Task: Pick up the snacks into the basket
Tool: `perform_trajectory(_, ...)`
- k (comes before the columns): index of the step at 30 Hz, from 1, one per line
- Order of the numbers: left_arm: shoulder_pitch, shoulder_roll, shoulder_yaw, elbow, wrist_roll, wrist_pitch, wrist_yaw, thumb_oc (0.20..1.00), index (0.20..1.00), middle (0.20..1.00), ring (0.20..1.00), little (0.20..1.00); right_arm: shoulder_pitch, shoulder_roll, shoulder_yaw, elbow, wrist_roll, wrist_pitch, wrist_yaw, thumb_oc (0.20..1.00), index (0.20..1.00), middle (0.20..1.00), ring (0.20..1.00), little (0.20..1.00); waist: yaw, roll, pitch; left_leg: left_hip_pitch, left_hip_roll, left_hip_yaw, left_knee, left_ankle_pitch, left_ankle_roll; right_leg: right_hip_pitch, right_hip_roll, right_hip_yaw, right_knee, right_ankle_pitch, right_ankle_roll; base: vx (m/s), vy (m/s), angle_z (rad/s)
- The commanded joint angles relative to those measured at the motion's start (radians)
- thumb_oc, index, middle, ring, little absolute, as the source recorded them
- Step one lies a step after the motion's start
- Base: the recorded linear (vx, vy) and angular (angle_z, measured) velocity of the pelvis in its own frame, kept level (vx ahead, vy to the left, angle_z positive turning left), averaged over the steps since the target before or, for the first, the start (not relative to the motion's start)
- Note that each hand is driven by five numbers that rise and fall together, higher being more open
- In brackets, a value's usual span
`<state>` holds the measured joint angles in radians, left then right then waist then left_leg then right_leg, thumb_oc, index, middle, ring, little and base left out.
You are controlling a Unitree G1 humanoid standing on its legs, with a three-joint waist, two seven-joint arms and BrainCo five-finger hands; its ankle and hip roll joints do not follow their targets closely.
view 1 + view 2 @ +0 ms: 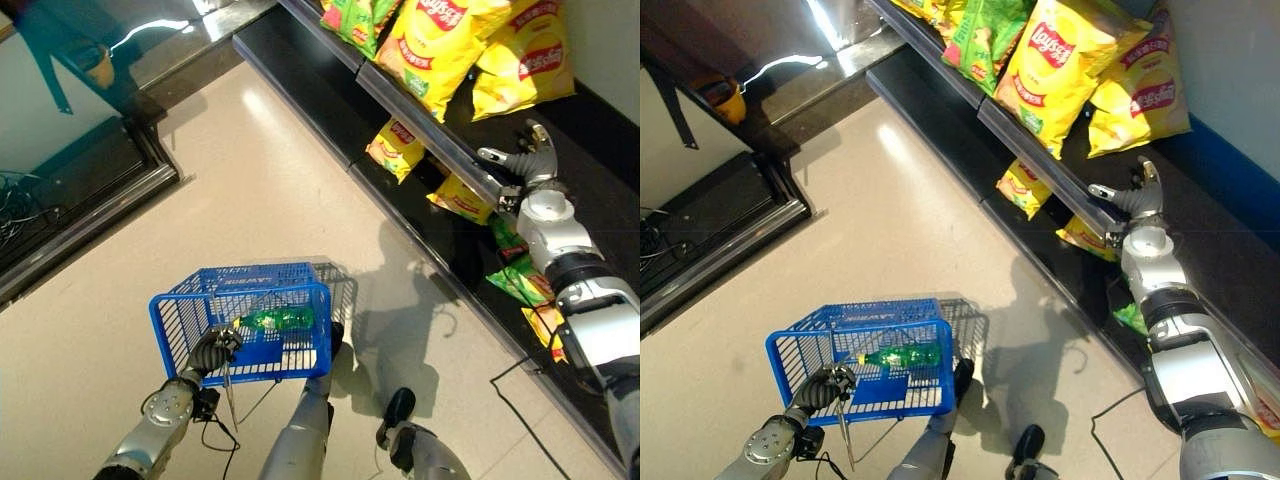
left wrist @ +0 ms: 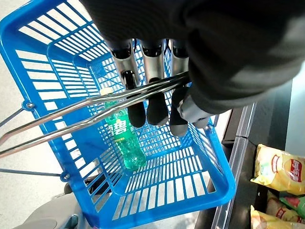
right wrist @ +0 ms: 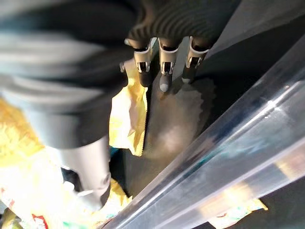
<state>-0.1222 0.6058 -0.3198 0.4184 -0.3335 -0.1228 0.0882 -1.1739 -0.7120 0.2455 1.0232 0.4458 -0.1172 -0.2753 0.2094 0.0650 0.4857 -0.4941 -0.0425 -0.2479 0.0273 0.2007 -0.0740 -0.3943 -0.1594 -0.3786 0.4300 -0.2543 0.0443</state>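
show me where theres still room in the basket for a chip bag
The blue basket holds one green bottle lying near the middle; the mesh floor on either side of it is bare. Its mouth is crowded by the metal handles, gripped by the left hand.

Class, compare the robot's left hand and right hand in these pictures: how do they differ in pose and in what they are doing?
The left hand hangs low over the floor; the right hand reaches up to the shelf. The left hand's fingers curl round the blue basket's metal handle; the right hand's fingers are spread and hold nothing, close to the yellow snack bags. Both have dark-tipped silver fingers.
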Motion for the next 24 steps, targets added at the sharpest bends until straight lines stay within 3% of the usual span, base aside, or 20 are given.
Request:
perform_trajectory(1, -0.006, 0.034, -0.013, -0.081, 0.001, -0.071, 0.016, 0.2, 0.2, 0.2, 0.2, 0.2, -0.065, -0.062, 0.068, -0.028, 0.059, -0.039, -0.001, 1.0, 1.0, 1.0, 1.0, 1.0, 0.026, 0.025, 0.021, 0.033, 0.003, 0.012, -0.007, -0.051, -0.03, -0.003, -0.065, 0.021, 0.025, 0.012, 0.079, 0.03, -0.032, 0.28)
perform_trajectory(11, -0.016, 0.04, -0.044, -0.073, 0.015, -0.074, 0.014, 0.2, 0.2, 0.2, 0.2, 0.2, -0.154, -0.105, 0.096, 0.02, 0.071, -0.049, -0.014, 1.0, 1.0, 1.0, 1.0, 1.0, 0.045, 0.025, 0.019, 0.033, -0.008, -0.034, -0.04, -0.029, -0.033, -0.004, -0.081, -0.011, 0.06, -0.024, 0.071, 0.02, -0.047, 0.15)
perform_trajectory(24, -0.028, 0.043, -0.053, -0.057, 0.029, -0.079, 0.018, 0.2, 0.2, 0.2, 0.2, 0.2, -0.101, -0.128, 0.053, -0.007, 0.093, -0.071, -0.029, 1.0, 1.0, 1.0, 1.0, 1.0, 0.048, 0.007, 0.006, 0.039, -0.029, -0.049, -0.004, -0.056, -0.027, 0.061, -0.09, -0.031, 0.013, -0.001, 0.081, 0.03, -0.001, 0.08)
